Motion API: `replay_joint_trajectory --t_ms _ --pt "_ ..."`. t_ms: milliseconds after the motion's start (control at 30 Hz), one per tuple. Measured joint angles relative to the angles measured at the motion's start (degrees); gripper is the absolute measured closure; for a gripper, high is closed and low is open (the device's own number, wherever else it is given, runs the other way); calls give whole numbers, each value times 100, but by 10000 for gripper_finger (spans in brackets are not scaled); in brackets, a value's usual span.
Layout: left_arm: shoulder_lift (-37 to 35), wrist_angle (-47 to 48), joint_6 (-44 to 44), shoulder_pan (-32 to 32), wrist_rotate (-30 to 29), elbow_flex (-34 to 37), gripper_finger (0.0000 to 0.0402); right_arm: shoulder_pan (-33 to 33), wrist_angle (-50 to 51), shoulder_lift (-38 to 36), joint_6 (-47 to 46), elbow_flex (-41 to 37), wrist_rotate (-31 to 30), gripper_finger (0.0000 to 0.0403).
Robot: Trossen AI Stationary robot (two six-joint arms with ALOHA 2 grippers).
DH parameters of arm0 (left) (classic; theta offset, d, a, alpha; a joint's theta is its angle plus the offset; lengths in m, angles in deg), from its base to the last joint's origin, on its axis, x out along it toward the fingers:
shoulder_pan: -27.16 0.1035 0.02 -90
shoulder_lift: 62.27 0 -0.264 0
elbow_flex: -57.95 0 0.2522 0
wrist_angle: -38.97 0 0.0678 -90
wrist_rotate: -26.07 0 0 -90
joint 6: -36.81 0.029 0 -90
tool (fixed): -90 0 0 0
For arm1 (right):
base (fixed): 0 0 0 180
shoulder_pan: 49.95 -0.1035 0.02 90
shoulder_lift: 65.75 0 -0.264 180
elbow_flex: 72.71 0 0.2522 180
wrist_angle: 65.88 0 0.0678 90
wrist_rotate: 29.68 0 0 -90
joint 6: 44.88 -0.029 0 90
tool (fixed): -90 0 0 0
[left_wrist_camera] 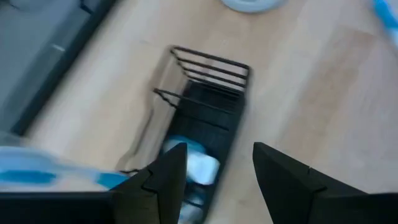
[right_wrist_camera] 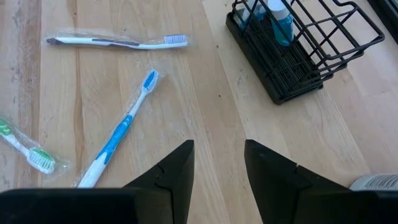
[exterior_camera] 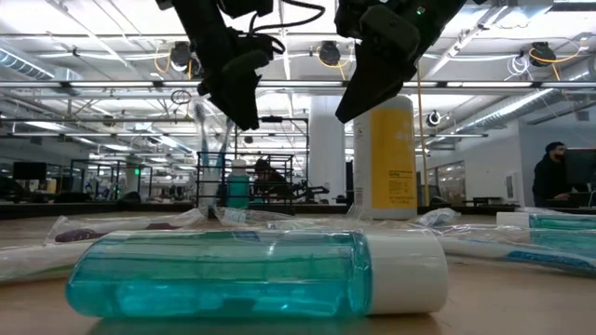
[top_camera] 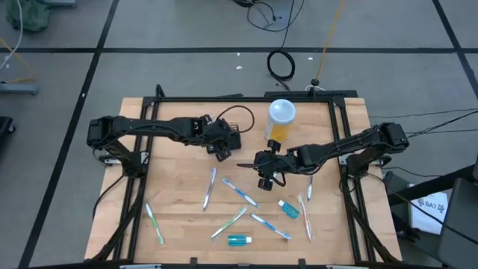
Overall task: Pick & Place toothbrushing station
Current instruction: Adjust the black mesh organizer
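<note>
The toothbrushing station point(left_wrist_camera: 208, 109) is a small black slatted rack that stands on its base on the wooden table, left of the table's middle point(top_camera: 230, 137). A small blue bottle with a white cap point(left_wrist_camera: 198, 167) stands inside it. My left gripper point(left_wrist_camera: 217, 152) hovers open above the rack's near end and touches nothing. My right gripper point(right_wrist_camera: 219, 146) hangs open over bare wood to the right of the rack point(right_wrist_camera: 298, 50), above the table point(top_camera: 260, 170).
A tall bottle with a white lid and orange contents point(top_camera: 281, 119) stands to the right of the rack. Several wrapped toothbrushes point(top_camera: 240, 192) and two teal bottles point(top_camera: 239, 240) point(top_camera: 289, 208) lie scattered on the table's near half. A black frame point(top_camera: 224, 99) edges the table.
</note>
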Motion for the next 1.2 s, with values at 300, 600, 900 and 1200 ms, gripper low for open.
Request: replay_joint_trajectory --t_ms 300,600,900,1200 --pt "-73 -62 947 50 523 0 211 0 0 0 0 0 1 266" --pt "-4 196 1577 158 0 58 211 0 -2 0 20 0 2 266" --pt "-4 149 1290 451 6 118 211 0 -15 0 18 0 2 266" --pt "-4 146 1662 548 13 118 211 0 -15 0 20 0 2 266"
